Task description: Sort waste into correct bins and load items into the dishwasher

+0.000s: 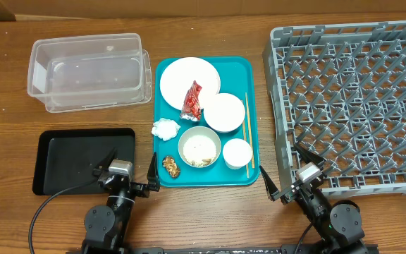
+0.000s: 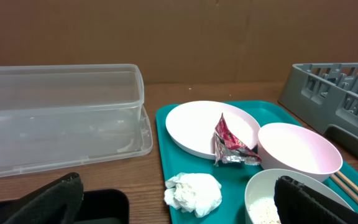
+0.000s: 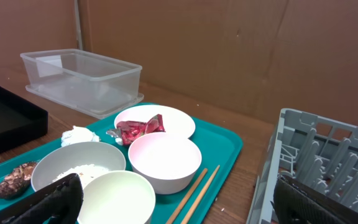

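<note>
On the teal tray (image 1: 162,92) lie a white plate (image 1: 185,76) under a red wrapper (image 1: 192,101), a tissue (image 1: 165,128), a brown lump (image 1: 170,166), a bowl holding rice (image 1: 199,147), a pink bowl (image 1: 224,111), a cup (image 1: 237,153) and chopsticks (image 1: 247,130). The clear tub (image 1: 90,70) and black tray (image 1: 69,159) are to its left, the grey dish rack (image 1: 351,106) to its right. My left gripper (image 1: 131,164) hangs open between black tray and teal tray, facing the tissue (image 2: 193,191). My right gripper (image 1: 287,171) is open between teal tray and rack, with the chopsticks (image 3: 197,186) ahead.
Brown cardboard walls close off the far side of the wooden table (image 1: 5,120). Tub and black tray hold nothing. The rack (image 3: 328,162) has rows of upright pegs and holds nothing. Both arm bases stand at the front edge.
</note>
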{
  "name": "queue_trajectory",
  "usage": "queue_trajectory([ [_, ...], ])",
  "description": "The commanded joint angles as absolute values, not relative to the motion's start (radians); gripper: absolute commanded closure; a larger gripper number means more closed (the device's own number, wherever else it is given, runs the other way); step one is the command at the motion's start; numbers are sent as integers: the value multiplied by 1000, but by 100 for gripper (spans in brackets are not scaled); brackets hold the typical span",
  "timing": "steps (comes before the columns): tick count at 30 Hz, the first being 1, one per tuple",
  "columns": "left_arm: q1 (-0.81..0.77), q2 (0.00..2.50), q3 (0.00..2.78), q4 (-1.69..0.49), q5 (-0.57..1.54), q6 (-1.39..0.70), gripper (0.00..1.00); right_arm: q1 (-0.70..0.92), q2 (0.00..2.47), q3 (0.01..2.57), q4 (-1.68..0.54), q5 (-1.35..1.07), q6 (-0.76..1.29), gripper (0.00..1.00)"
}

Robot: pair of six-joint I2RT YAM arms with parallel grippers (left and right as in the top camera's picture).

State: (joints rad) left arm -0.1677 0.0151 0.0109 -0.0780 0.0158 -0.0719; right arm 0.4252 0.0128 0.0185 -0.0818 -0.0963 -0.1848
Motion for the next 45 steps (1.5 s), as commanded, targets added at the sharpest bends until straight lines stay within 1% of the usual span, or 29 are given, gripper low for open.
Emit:
queue_trajectory([
  [1, -163, 4, 5, -76, 26, -79, 0, 419, 3, 8, -76, -88, -184, 0],
  [45, -163, 4, 5, -75, 23, -80, 0, 419, 3, 8, -75, -88, -163, 0],
])
